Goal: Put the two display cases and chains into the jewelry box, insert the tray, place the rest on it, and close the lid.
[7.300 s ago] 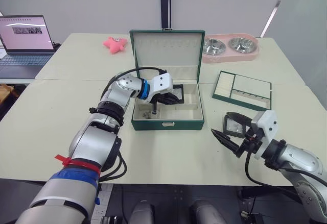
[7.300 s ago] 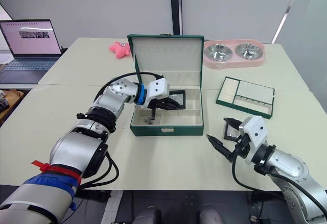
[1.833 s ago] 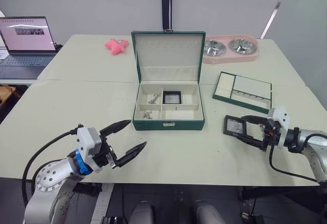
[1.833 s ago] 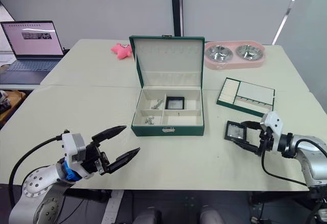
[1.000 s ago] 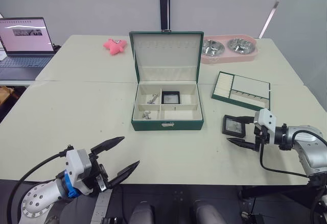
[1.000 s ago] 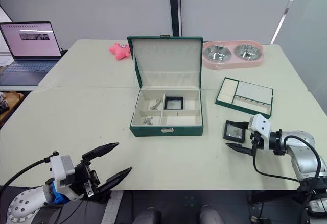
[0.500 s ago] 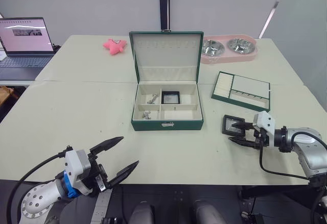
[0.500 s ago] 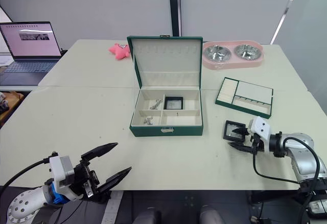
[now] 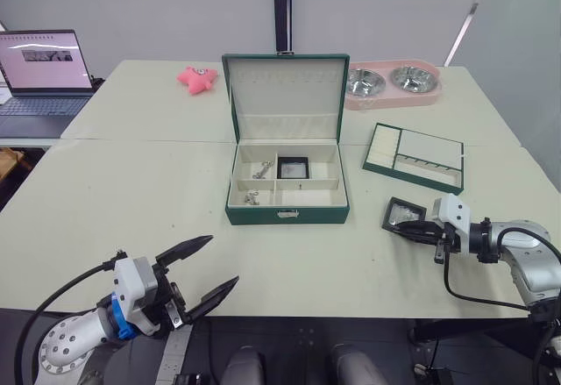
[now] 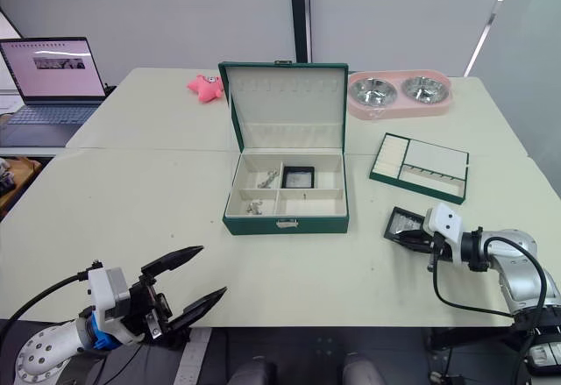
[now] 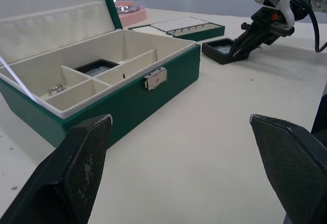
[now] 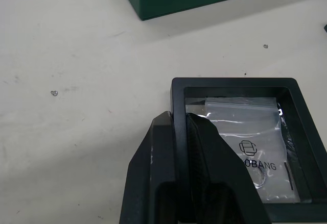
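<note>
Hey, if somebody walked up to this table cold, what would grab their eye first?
Probably the open jewelry box at the middle of the table, its lid standing upright, with one display case and chains already in its compartments. Next, the right end effector shut on the rim of the second display case, to the right of the box. The tray lies behind it.

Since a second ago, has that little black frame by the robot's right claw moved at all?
Yes. The display case, gripped by the right gripper, has turned a little, still flat on the table.
</note>
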Controlling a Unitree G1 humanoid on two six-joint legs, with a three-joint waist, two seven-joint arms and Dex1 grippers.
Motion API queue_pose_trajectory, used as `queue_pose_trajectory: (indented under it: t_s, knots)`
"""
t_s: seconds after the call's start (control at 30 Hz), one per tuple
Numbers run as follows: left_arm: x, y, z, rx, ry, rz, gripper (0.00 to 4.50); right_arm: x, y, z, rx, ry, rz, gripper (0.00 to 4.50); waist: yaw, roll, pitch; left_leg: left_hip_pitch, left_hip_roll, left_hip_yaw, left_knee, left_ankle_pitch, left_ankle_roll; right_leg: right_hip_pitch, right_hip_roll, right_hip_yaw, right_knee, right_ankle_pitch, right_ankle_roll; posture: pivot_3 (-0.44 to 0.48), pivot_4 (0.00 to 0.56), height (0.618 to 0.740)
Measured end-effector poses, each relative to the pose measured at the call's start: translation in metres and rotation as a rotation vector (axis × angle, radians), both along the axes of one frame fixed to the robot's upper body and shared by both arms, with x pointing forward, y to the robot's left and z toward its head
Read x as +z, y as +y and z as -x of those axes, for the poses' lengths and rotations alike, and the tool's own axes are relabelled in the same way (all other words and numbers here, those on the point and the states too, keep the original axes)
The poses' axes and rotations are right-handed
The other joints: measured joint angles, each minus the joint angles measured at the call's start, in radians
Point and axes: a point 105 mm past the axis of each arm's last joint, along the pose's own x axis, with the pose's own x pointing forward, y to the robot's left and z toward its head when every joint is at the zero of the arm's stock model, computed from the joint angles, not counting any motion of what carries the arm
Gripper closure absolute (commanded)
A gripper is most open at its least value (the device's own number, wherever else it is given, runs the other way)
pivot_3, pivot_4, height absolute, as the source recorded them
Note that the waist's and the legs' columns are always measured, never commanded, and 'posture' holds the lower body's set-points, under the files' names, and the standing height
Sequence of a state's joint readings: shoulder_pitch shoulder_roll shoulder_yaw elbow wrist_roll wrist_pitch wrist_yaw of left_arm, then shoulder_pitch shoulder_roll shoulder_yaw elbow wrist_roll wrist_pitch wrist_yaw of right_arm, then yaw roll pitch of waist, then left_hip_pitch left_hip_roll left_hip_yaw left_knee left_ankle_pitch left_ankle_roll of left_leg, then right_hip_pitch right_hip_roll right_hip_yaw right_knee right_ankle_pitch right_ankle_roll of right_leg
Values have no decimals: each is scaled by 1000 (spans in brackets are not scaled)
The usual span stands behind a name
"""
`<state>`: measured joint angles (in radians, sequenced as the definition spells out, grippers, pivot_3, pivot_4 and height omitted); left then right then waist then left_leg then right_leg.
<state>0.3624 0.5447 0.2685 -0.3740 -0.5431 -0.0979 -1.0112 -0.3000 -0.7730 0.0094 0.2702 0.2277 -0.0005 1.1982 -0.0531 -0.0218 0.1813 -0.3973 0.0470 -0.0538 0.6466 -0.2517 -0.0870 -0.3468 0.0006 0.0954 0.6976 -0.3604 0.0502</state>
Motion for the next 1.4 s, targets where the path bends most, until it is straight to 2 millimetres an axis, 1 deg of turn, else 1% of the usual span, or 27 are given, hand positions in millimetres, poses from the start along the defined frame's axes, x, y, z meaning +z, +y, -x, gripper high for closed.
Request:
queue_pose_trajectory:
  t_s: [0.13,0.2,0.27,0.3,0.4,0.47,0.5,0.53,0.6,0.7,0.77,0.83,0.9,1.03,1.13,1.23,1.4]
  knots:
    - [2,-1,-3,12,-12,11,0,4,2,-2,-7,23,-28,4479,0,0,0,0,0,0,0,0,0,0,0,0,0,0,0,0,150,740]
    - [4,-1,-6,28,-22,28,0,18,8,-4,9,49,-66,4479,-2,1,1,0,0,0,0,0,0,0,0,0,0,0,0,0,150,740]
    - [4,-1,-7,37,-23,31,0,35,13,-6,28,42,-85,4479,-2,1,1,0,0,0,0,0,0,0,0,0,0,0,0,0,150,740]
    - [4,0,-8,41,-23,34,0,46,17,-8,41,37,-96,4479,-2,2,1,0,0,0,0,0,0,0,0,0,0,0,0,0,150,740]
    - [7,0,-14,69,-27,55,0,87,42,-11,124,9,-135,4479,-4,2,1,0,0,0,0,0,0,-1,0,0,0,0,0,0,150,740]
    - [8,0,-16,81,-29,65,0,107,58,-10,186,-17,-137,4479,-3,2,1,-1,0,-1,0,0,0,-1,0,-1,0,0,0,0,150,740]
    - [8,0,-17,88,-23,69,0,114,65,-10,213,-23,-142,4479,-2,2,1,-1,0,-1,0,0,0,-1,0,-1,0,0,0,0,150,740]
    - [7,1,-18,95,-18,71,0,117,71,-9,231,-15,-146,4479,-1,2,1,-1,0,-1,0,0,0,-1,0,-1,-1,0,0,0,150,740]
    - [6,2,-18,109,-14,77,0,116,82,-10,262,8,-157,4479,-1,2,2,-2,0,-1,0,0,0,-2,0,-1,-1,0,0,0,150,740]
    - [8,1,-19,127,-21,90,0,122,110,-12,344,29,-167,4479,-2,2,2,-2,0,-1,0,0,0,-3,0,-1,1,0,0,0,150,740]
    - [8,1,-18,140,-22,95,0,128,121,-15,370,26,-175,4479,-3,2,2,-2,0,0,0,0,0,-3,0,-1,0,0,0,0,150,740]
    - [7,3,-17,159,-13,98,0,131,132,-21,381,28,-173,4479,-4,2,2,-2,0,0,0,0,0,-3,-1,0,0,0,0,0,150,740]
    - [6,3,-15,166,-7,98,0,128,139,-25,390,35,-168,4479,-4,2,2,-2,0,0,0,0,0,-3,-1,-1,0,0,0,0,150,740]
    - [7,2,-11,183,-9,106,0,114,156,-35,389,69,-129,4479,-4,2,2,-2,0,0,0,0,0,-4,-1,0,1,0,0,0,150,740]
    - [8,2,-11,196,-11,113,0,115,168,-41,388,70,-103,4479,-4,2,2,-2,0,0,0,0,0,-5,-1,0,1,0,0,0,150,740]
    - [7,2,-10,198,-7,112,0,116,172,-46,378,71,-79,4479,-4,2,2,-2,0,0,-1,0,0,-5,-1,-1,1,0,0,0,150,740]
    - [7,1,-11,202,-9,109,0,103,179,-48,370,122,-27,4479,-4,2,2,-2,0,0,-1,0,0,-5,-1,0,1,0,0,0,150,740]
